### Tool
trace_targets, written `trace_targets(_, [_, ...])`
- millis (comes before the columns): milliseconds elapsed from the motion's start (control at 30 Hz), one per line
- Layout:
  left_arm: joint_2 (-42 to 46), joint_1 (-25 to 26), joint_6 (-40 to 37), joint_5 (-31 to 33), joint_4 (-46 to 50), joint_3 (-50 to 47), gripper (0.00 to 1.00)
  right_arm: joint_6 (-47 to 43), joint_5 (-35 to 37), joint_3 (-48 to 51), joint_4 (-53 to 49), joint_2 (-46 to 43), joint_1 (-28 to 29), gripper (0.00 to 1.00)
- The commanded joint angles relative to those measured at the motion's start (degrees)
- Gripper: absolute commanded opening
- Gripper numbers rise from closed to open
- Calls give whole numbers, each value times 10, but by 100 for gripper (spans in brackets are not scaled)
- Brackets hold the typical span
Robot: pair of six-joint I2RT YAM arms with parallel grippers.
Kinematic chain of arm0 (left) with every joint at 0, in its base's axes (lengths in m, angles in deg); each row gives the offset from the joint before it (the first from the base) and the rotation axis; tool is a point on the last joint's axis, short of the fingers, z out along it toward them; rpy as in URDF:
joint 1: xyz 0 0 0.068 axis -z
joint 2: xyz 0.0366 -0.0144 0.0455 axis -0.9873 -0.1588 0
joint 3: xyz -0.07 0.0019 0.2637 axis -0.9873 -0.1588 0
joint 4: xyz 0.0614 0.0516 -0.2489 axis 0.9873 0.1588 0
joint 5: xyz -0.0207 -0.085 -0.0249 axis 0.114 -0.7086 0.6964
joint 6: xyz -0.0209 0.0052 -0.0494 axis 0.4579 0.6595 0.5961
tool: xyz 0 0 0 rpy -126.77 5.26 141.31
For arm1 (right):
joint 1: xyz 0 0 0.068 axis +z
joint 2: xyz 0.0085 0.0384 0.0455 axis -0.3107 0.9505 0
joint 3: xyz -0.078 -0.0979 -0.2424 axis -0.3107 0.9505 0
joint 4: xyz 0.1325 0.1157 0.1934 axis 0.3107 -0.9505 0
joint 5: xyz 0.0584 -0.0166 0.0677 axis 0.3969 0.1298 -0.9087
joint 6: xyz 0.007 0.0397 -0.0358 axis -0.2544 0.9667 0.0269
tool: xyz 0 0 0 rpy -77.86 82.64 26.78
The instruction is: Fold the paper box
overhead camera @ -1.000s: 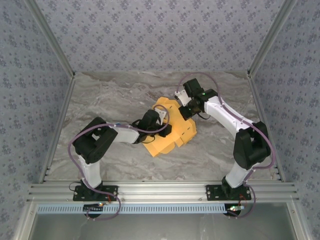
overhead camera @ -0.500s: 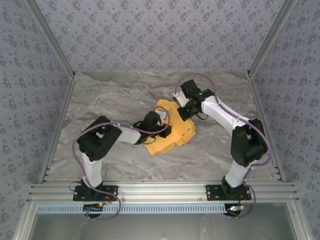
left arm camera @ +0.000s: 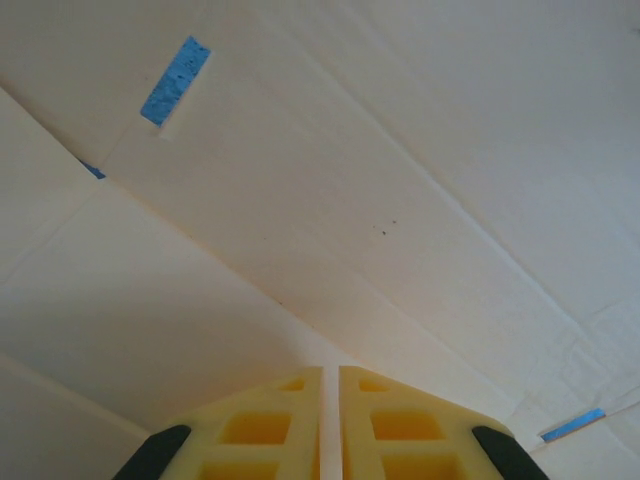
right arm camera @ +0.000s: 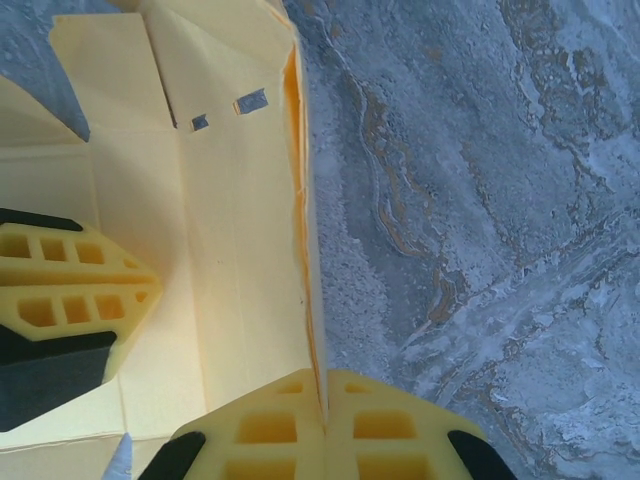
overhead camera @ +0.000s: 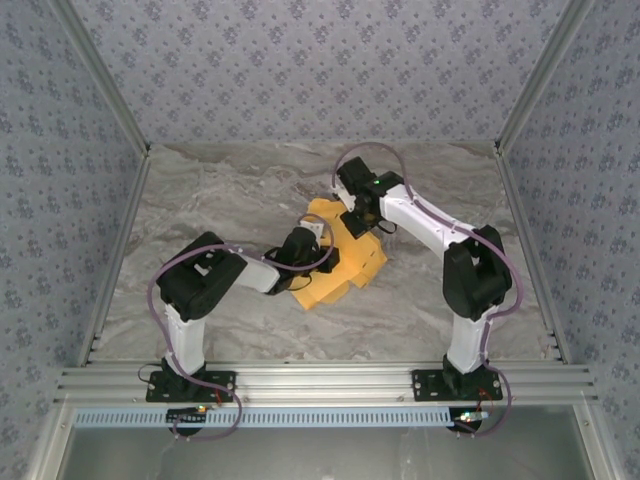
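Note:
The paper box [overhead camera: 357, 270] is an orange-yellow sheet, partly folded up, lying mid-table between both arms. My right gripper [overhead camera: 356, 228] reaches in from the far right. In the right wrist view it [right arm camera: 326, 378] is shut on the upright edge of a box wall [right arm camera: 240, 250]. My left gripper [overhead camera: 322, 248] lies low over the box's left half. Its yellow fingers [left arm camera: 330, 372] stand together with only a thin slit between them, their tips close against the pale inner face of the box [left arm camera: 350, 180]. The right wrist view shows the left gripper [right arm camera: 155, 285] pointing in over the box floor.
The marble table [overhead camera: 220, 200] is bare around the box, with patterned walls on three sides and a metal rail along the near edge. Small slots in the paper show the marble beneath. Bare marble [right arm camera: 480, 200] lies right of the held wall.
My right arm has swung left, carrying the gripped wall inward, so the box looks narrower and sits slightly further left. The left arm has barely moved, its fingers drawing a little closer.

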Motion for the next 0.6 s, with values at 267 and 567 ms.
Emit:
trace_targets(267, [-42,3,76,36,-57,-33,12,51,35,-42,-7,13,53,0])
trace_targets(567, [-42,3,85,44,-76,-42,13,77,37,-31,21,19,75,0])
